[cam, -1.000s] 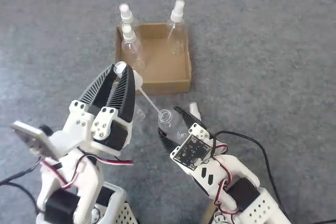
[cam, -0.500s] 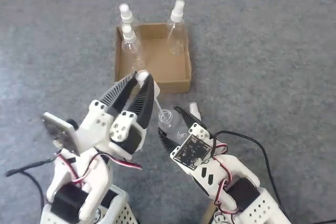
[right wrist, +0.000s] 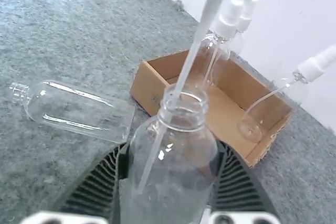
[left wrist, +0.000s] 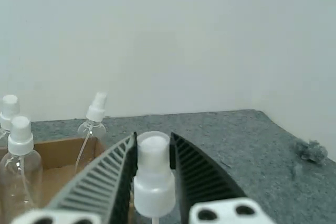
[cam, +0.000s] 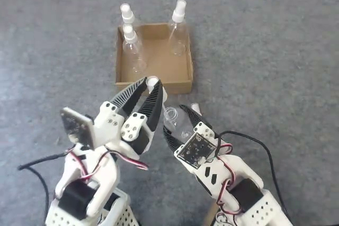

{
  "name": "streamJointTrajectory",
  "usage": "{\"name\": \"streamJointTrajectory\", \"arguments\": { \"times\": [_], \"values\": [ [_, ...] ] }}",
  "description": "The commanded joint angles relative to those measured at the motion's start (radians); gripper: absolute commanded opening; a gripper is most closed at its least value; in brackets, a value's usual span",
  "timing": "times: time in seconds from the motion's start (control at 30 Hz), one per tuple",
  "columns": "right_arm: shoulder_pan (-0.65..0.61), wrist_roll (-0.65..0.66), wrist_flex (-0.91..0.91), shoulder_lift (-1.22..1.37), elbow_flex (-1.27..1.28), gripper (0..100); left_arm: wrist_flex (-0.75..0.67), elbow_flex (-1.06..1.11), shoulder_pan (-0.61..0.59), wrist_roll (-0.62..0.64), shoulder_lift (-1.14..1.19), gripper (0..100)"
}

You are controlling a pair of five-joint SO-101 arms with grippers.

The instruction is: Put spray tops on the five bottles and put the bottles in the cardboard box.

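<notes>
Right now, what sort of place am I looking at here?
Probably a small robotics test bench: grey carpet-like table cover, bare white wall, and two robot arms with loose wires.

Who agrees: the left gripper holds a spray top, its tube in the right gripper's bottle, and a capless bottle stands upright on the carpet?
Not quite: the right wrist view shows the capless bottle lying on its side on the carpet. The left gripper, spray top, right gripper and held bottle are as stated.
</notes>
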Motion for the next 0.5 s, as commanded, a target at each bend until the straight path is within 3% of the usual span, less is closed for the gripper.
{"name": "streamJointTrajectory", "arguments": {
  "times": [0.0, 0.2, 0.47],
  "values": [
    [0.018, 0.003, -0.018, -0.027, -0.020, 7.6, -0.048, 0.016, 0.031, -0.011, -0.005, 1],
    [0.071, 0.002, -0.028, -0.027, -0.023, 7.6, -0.046, 0.042, 0.110, -0.072, -0.005, 1],
    [0.074, 0.002, -0.028, -0.028, -0.023, 7.6, -0.061, 0.084, 0.127, -0.075, -0.003, 1]
  ]
}}
